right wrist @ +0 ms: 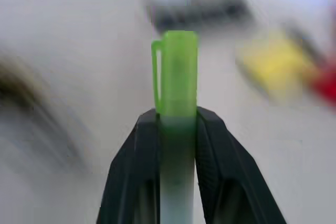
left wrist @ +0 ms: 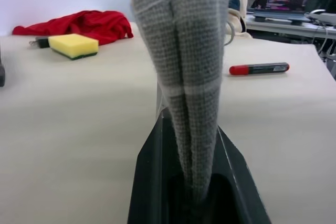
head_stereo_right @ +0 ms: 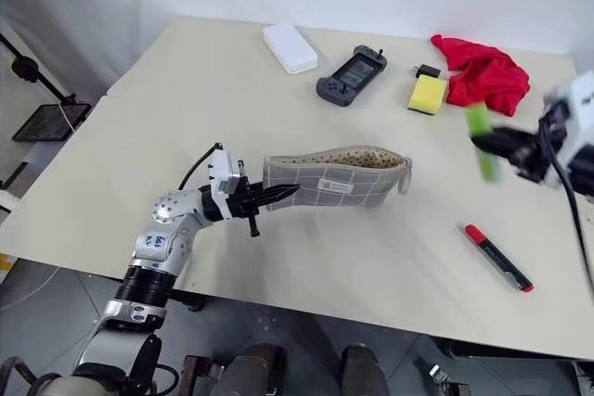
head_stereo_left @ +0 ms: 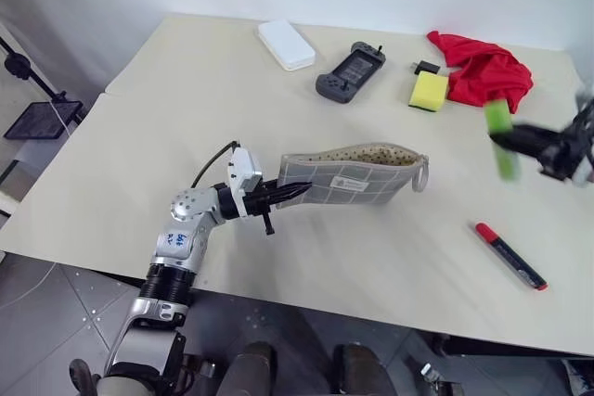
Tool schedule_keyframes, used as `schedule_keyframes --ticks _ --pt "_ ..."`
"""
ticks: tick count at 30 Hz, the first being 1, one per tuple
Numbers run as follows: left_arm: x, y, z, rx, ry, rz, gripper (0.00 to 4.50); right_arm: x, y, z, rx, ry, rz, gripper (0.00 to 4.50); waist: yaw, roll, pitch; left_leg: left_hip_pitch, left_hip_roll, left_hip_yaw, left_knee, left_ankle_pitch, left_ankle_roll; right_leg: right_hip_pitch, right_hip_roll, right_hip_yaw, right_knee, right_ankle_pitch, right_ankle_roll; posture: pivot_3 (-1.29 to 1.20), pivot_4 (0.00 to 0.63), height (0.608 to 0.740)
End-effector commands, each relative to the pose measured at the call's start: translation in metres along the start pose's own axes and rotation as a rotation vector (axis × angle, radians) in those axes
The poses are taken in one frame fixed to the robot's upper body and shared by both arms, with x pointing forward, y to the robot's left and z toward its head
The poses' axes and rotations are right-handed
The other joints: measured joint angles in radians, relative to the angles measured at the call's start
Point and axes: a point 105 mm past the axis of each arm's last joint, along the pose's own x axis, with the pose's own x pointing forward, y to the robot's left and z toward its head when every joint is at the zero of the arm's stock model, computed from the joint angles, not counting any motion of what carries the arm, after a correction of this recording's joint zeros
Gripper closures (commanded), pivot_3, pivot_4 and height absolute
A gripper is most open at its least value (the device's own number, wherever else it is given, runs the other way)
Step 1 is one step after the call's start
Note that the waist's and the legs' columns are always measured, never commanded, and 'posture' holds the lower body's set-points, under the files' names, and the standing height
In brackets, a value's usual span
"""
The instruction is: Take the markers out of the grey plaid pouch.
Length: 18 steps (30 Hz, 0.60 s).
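Two markers are out of the grey plaid pouch. The red-capped marker lies on the worktop, well to the right of the pouch and nearer the front edge. The light green marker is pinched in the right end effector, in the air to the right of the pouch. The left end effector is clamped on the pouch's closed end, its open mouth pointing away. By my reading, only setting down the green marker remains; the pouch's inside cannot be seen.
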Motion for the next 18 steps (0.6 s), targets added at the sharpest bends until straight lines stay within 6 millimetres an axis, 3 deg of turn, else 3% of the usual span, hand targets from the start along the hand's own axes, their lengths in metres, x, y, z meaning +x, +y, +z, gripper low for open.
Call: schedule_keyframes --ticks 1,3,5,8,9,14,18 --pt "0.000 -0.008 0.015 -0.005 -0.032 -0.059 4.50 -0.004 -0.024 -0.016 -0.138 0.108 -0.134 3.98 -0.009 0.000 0.000 0.000 0.000 0.001 0.000 0.000 0.000 0.000 0.000 0.001 0.001 0.000 0.000 0.00 0.150 0.740" --pt "-0.001 -0.012 0.016 -0.024 -0.021 -0.084 4.50 -0.004 -0.034 -0.030 -0.143 0.188 -0.195 3.98 -0.022 0.001 0.000 0.001 0.000 0.003 0.000 0.000 0.000 -0.001 0.000 0.002 0.002 0.000 0.000 0.00 0.150 0.740" --pt "-0.003 -0.012 0.018 -0.035 -0.019 -0.083 4.50 -0.003 -0.031 -0.048 -0.186 0.293 -0.175 3.98 -0.024 0.001 0.000 0.002 0.001 0.004 0.001 0.000 0.000 -0.001 0.000 0.002 0.003 0.000 0.000 0.00 0.150 0.740" --pt "-0.019 -0.002 0.027 -0.137 -0.043 -0.020 4.50 0.007 -0.017 -0.075 -0.111 0.320 -0.107 3.98 -0.025 0.001 0.000 0.003 0.002 0.004 0.001 0.000 0.000 -0.001 0.002 0.003 0.003 0.000 0.000 0.00 0.150 0.740" --pt "-0.027 0.004 0.029 -0.175 -0.047 0.022 4.50 0.009 -0.018 -0.078 -0.094 0.300 -0.115 3.63 -0.026 0.001 0.000 0.003 0.003 0.004 0.001 0.000 0.000 -0.001 0.002 0.004 0.003 0.000 0.000 0.00 0.150 0.740" --pt "-0.069 0.022 0.032 -0.372 -0.079 0.204 4.50 0.009 -0.015 -0.070 -0.105 0.206 -0.078 2.13 -0.024 0.002 0.000 0.003 0.002 0.004 0.001 0.000 0.000 -0.001 0.001 0.005 0.004 0.000 0.000 0.00 0.150 0.740" --pt "-0.118 0.040 0.009 -0.600 -0.040 0.490 4.50 -0.001 0.014 -0.017 -0.194 -0.164 0.090 0.81 -0.019 0.002 0.000 0.003 0.002 0.003 0.001 0.000 0.000 -0.001 0.001 0.005 0.003 0.000 0.000 0.00 0.150 0.740"
